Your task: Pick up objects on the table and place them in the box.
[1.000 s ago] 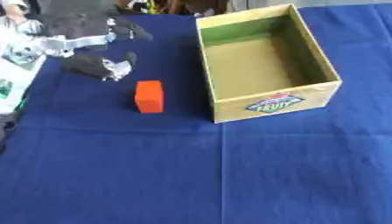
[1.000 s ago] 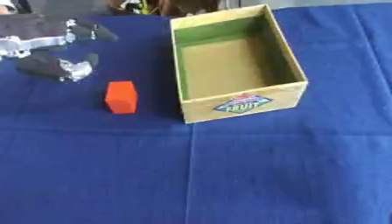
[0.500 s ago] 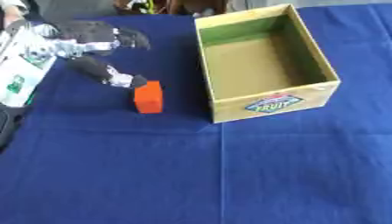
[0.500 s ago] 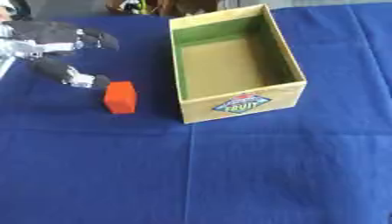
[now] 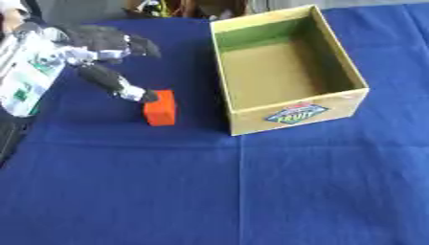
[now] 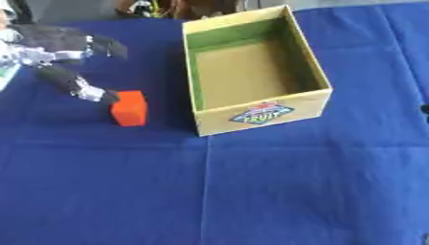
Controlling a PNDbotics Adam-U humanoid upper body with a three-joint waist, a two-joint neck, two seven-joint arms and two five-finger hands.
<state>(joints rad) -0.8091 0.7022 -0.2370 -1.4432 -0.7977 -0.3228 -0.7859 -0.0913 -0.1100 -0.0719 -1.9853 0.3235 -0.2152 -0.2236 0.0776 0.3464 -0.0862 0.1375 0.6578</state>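
Robot test bench in a lab-like room; table (image 5: 251, 191) draped in blue cloth; indistinct clutter (image 5: 180, 7) along the far edge.

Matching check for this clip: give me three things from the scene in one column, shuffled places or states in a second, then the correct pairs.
Things:
1. orange block
2. box
3. left hand

States:
A. empty inside, a fruit label on its near wall
B. open, one fingertip at the block's upper left edge
C. lies on the blue cloth, left of the box

Pairs: 1-C, 2-A, 3-B
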